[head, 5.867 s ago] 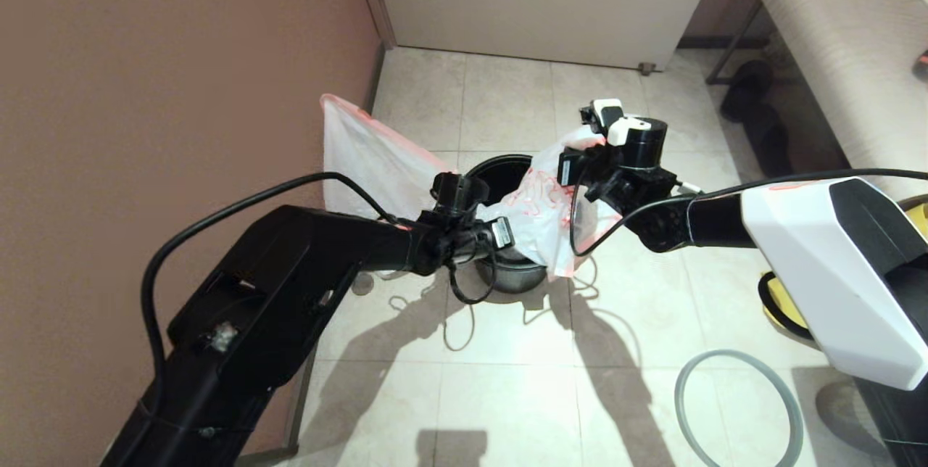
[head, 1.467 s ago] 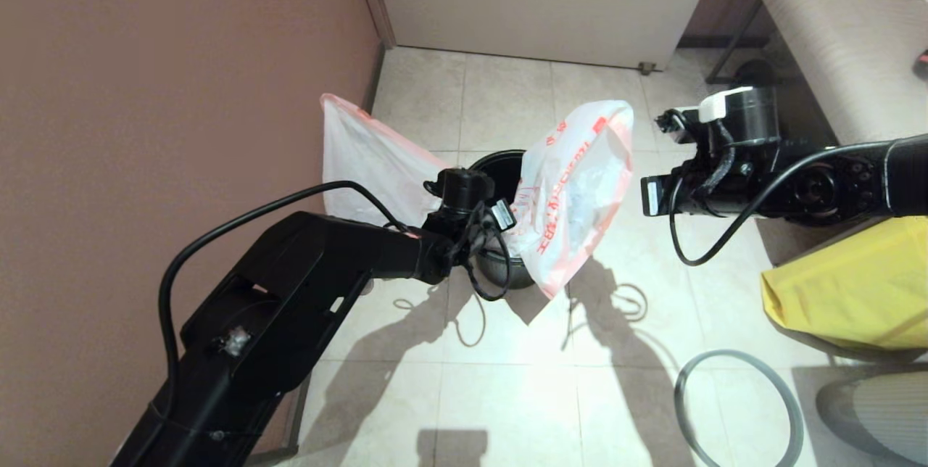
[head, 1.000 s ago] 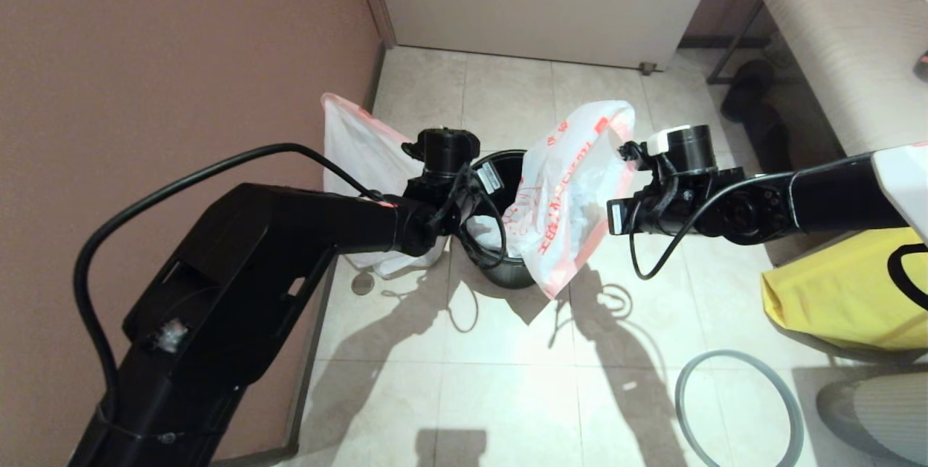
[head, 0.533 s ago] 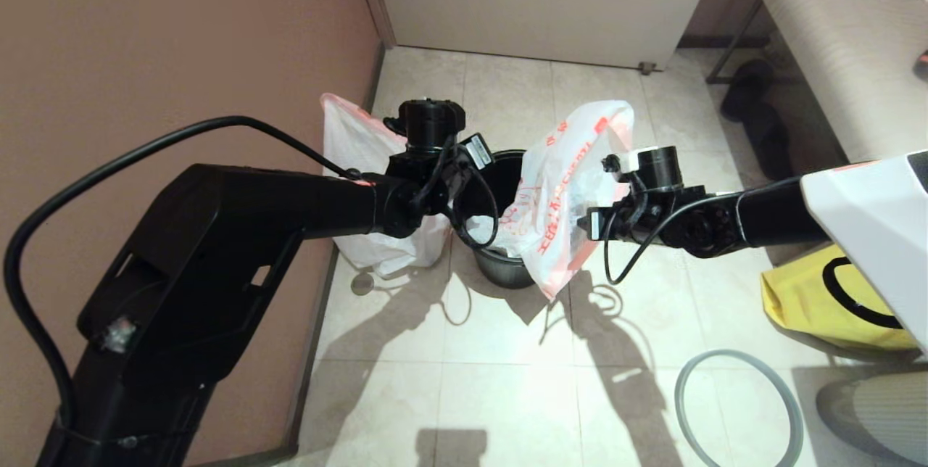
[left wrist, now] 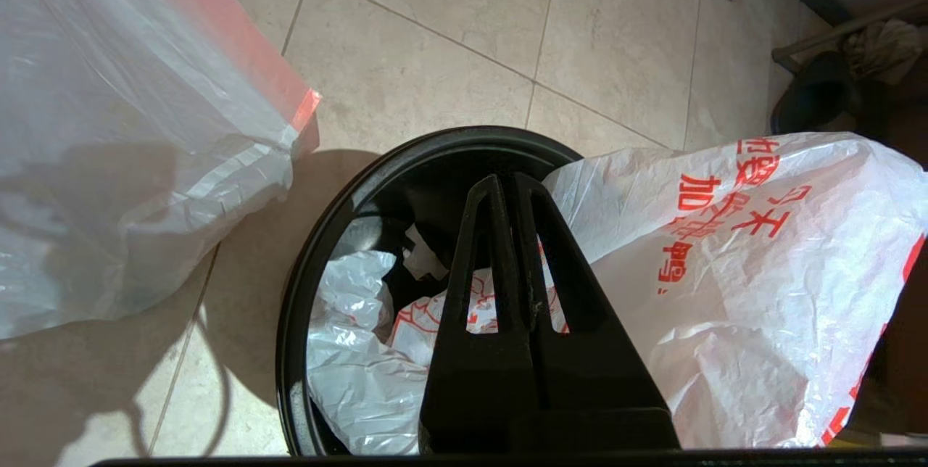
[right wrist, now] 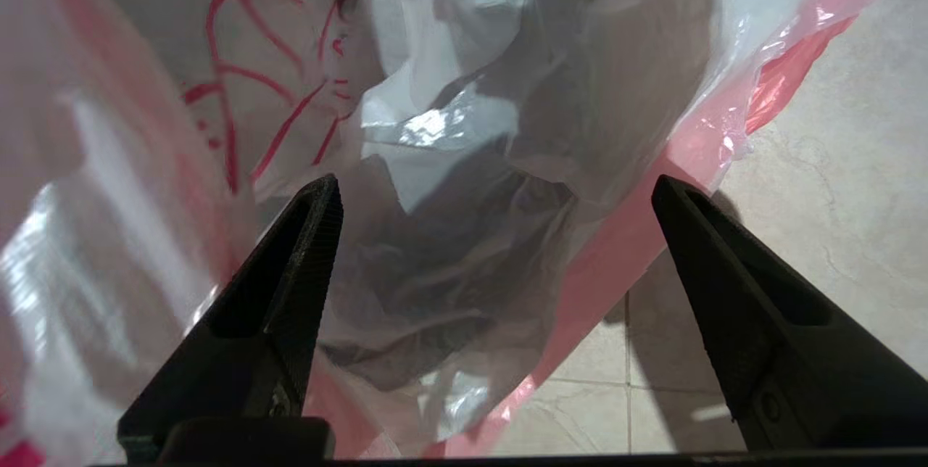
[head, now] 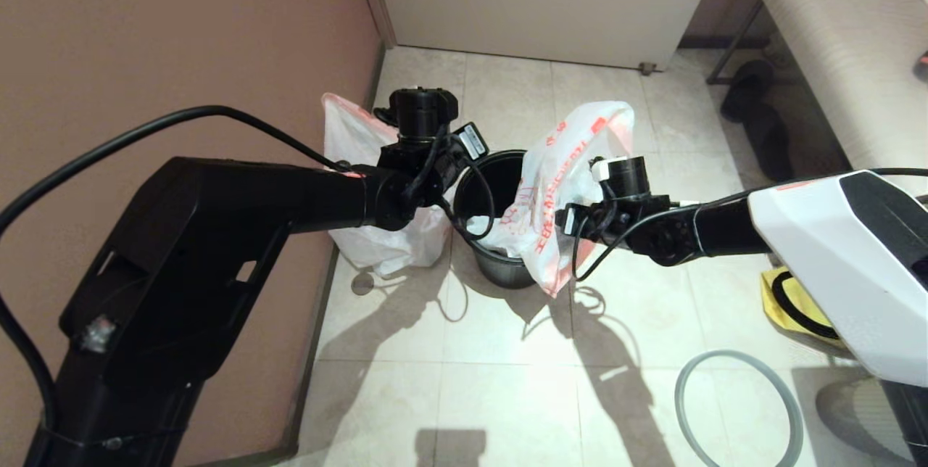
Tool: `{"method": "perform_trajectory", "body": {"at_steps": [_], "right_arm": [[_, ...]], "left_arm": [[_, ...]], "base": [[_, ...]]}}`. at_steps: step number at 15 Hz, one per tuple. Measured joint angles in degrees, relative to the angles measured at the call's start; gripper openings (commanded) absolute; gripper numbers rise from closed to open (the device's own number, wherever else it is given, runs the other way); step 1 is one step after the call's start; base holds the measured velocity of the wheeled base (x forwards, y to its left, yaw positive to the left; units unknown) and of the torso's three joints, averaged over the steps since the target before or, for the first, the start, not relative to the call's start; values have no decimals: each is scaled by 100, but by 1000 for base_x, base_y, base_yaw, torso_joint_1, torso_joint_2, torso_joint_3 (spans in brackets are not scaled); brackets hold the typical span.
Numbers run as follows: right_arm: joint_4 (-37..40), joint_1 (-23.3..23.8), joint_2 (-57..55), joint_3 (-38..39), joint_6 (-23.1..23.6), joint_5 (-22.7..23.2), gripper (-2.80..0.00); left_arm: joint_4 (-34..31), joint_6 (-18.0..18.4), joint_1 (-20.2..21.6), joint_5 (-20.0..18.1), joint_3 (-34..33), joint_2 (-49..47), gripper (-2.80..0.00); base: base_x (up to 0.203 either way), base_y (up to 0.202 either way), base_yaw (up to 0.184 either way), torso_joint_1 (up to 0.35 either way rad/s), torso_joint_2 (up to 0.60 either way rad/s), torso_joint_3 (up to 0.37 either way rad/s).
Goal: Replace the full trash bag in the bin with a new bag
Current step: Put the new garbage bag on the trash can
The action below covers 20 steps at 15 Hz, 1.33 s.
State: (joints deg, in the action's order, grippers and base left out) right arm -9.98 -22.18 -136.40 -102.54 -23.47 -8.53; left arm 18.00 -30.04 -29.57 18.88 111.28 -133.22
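The dark round bin point(head: 507, 275) point(left wrist: 326, 235) stands on the tiled floor. The new bag point(head: 573, 162) point(left wrist: 725, 271) point(right wrist: 435, 90), white with red print, is draped over the bin's right rim, and part of it lies crumpled inside. My right gripper point(right wrist: 493, 188) is open and pressed close against the bag's outer side, where a pink edge crosses between its fingers. My left gripper point(left wrist: 507, 180) hangs shut and empty over the bin's mouth. The full trash bag point(head: 362, 177) point(left wrist: 109, 162) leans against the wall to the left of the bin.
A grey ring point(head: 732, 354) lies on the floor at the front right, with a yellow bag point(head: 790, 304) beyond it. A bench point(head: 834, 39) and dark shoes point(head: 754, 112) stand at the right. The brown wall point(head: 181, 54) runs along the left.
My right gripper has opened wide and swung left and nearer, up against the new bag. My left wrist has drawn back toward the far left side of the bin.
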Motion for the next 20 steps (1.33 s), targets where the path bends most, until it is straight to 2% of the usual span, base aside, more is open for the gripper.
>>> {"method": "perform_trajectory", "body": {"at_steps": [2, 4, 9, 10, 17, 20], "right_arm": [[199, -48, -195, -296, -200, -224, 0], [324, -170, -326, -407, -315, -243, 0], [364, -304, -541, -523, -349, -374, 0], [365, -319, -566, -541, -353, -392, -280], [375, -370, -698, -616, -384, -415, -280], [610, -386, -715, -703, -340, -665, -280]], "left_arm": [[1, 0, 9, -1, 0, 6, -280], [10, 0, 24, -1, 0, 21, -280], [6, -2, 33, 0, 0, 41, -280], [7, -4, 33, -3, -2, 44, -280], [7, -9, 26, 55, -2, 91, -280], [7, -9, 26, 86, -2, 130, -280]], "base": [[0, 0, 0, 0, 0, 0], [0, 0, 0, 0, 0, 0], [0, 0, 0, 0, 0, 0], [0, 0, 0, 0, 0, 0], [0, 0, 0, 0, 0, 0], [0, 0, 0, 0, 0, 0]]}}
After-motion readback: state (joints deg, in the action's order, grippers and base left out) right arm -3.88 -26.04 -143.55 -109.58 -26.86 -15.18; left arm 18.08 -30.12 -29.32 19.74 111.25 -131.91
